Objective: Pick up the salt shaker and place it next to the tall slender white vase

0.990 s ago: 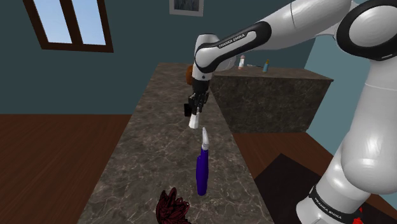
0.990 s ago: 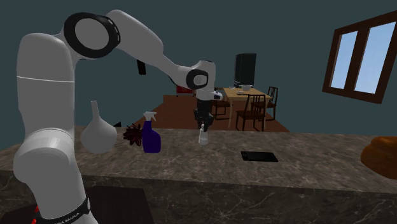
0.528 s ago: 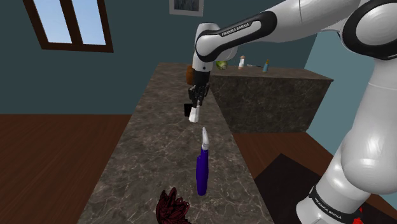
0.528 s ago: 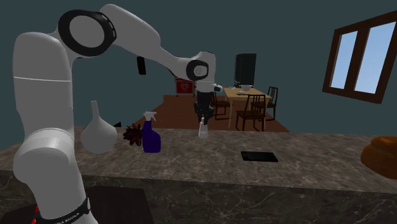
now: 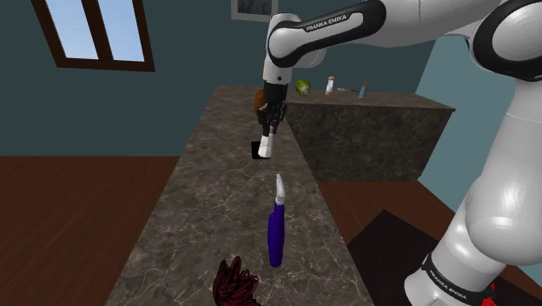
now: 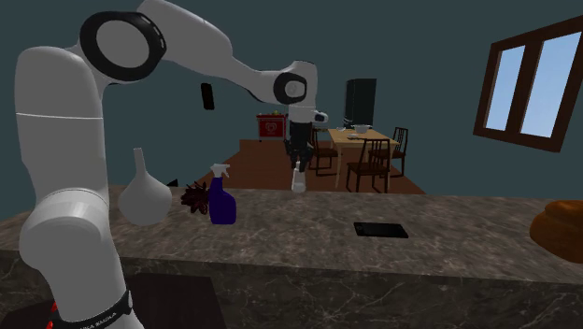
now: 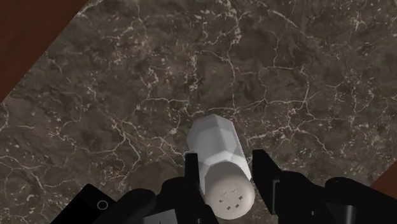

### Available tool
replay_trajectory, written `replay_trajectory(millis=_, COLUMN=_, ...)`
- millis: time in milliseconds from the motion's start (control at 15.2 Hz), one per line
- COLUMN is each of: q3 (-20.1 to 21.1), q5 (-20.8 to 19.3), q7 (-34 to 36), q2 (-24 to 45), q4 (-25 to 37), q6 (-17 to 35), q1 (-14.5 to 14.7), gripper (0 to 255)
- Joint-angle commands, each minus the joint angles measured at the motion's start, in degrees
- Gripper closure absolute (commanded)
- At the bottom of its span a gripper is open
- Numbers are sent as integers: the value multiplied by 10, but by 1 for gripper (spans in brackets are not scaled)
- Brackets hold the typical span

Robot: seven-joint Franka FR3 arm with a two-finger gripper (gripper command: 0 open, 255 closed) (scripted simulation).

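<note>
You've got the salt shaker (image 7: 222, 170) pinched between the two black fingers (image 7: 263, 167), one on each side just below its cap, so it's carried, not resting. It hangs in the air over the bench (image 5: 217, 200), approx. above the far half of the slab in the shoulder view. Its long axis runs along the fingers, holed cap up toward the hand and base pointing down at the stone, i.e. near upright (the slight lean in the shoulder view is hard to separate from camera roll). The relation that matters for the next move: the vase (image 6: 145, 192) sits well apart from the shaker, toward the second exterior view's left, w/ the spray bottle (image 6: 220, 196) and a dark red spiky thing (image 6: 195, 199) standing between them. So, in my judgement, you need to carry it that way, high enough to pass over or round the bottle, and set it down beside the vase w/o nudging it. Materials etc.: the shaker is a smooth white faceted cylinder w/ a rounded cap dotted with small holes. The vase is plain pale grey-white, a round belly narrowing to a thin neck, prob. easy to tip. The bench is flat, dark, veined marble-like stone. The bottle is purple w/ a white trigger head. A flat black slab (image 6: 380, 229) lies on the bench toward the other side, out of the way.
</note>
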Motion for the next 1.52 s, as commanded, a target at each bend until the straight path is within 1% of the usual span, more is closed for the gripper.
replay_trajectory(millis=0, q3=0, q5=0, q7=0, q2=-5, q4=9, q6=-14, q1=-1, gripper=255)
replay_trajectory(millis=792, q3=-1, q5=-2, q7=7, q2=-8, q4=98, q6=-105, q1=-1, gripper=255)
replay_trajectory(millis=1452, q3=-1, q5=-3, q7=14, q2=5, q4=192, q6=-187, q1=-1, gripper=255)
